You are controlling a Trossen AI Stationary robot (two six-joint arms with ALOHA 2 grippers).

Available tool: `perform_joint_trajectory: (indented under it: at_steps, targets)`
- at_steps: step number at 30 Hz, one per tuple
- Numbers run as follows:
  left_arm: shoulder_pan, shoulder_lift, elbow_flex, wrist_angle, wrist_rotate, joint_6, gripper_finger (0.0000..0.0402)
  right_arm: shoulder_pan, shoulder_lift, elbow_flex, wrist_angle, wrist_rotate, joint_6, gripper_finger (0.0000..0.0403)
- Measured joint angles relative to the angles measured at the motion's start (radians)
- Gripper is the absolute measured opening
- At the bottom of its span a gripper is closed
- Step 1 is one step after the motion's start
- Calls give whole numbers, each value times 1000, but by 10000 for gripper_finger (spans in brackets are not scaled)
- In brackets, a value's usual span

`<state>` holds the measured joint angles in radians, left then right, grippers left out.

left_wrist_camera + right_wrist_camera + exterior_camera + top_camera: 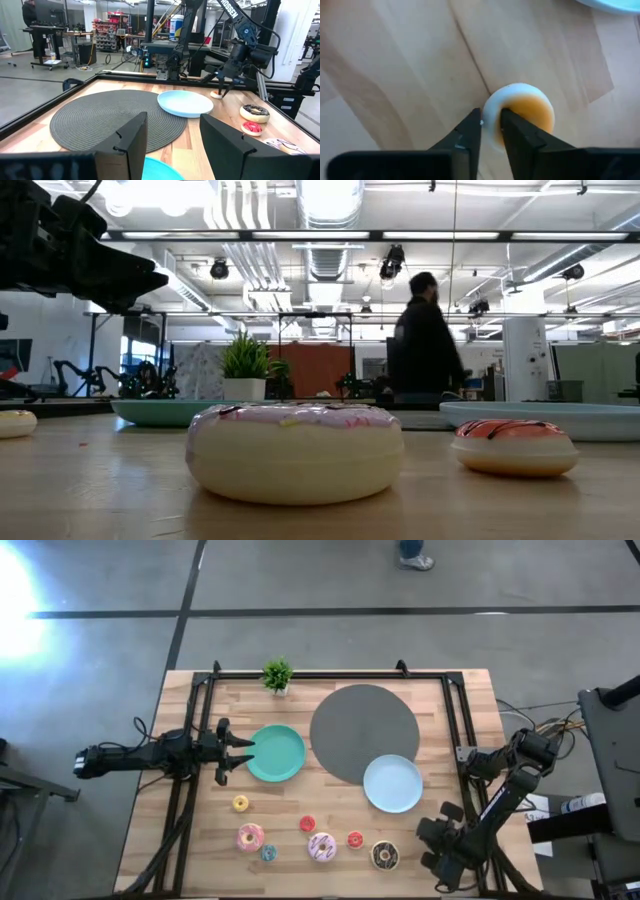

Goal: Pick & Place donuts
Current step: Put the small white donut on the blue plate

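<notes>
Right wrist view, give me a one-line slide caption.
Right gripper with its fingers closed on the rim of an orange mini donut on the wooden table.

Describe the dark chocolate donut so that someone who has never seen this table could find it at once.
Start from the light-blue plate at the edge of the round grey mat. Below that plate in the high view, the row of donuts ends with the dark chocolate donut, nearest the right arm. It alone has dark brown icing; its neighbours, the small red donut and the sprinkled pink-white donut, are bright.
</notes>
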<state>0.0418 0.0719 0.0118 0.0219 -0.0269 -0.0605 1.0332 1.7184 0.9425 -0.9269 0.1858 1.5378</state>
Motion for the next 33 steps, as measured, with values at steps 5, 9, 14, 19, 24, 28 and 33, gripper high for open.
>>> perform_joint_trajectory:
  at_steps: [5, 9, 14, 19, 24, 28, 33]
  targets:
    - [0, 0, 0, 0, 0, 0, 156, -4, -2, -11, -2, 5, 71, 13]
    - [0, 0, 0, 0, 0, 0, 156, -3, -18, -13, -2, 36, 194, 10]
    - [0, 0, 0, 0, 0, 0, 156, -4, -149, -22, 7, 205, 357, 9]
    - [0, 0, 0, 0, 0, 0, 156, -4, -391, -131, 110, 521, 519, 9]
    - [0, 0, 0, 0, 0, 0, 156, -47, -604, -355, 424, 756, 548, 9]
    - [0, 0, 0, 0, 0, 0, 156, -128, -668, -507, 678, 757, 452, 9]
    - [0, 0, 0, 0, 0, 0, 156, -226, -670, -584, 751, 656, 444, 9]
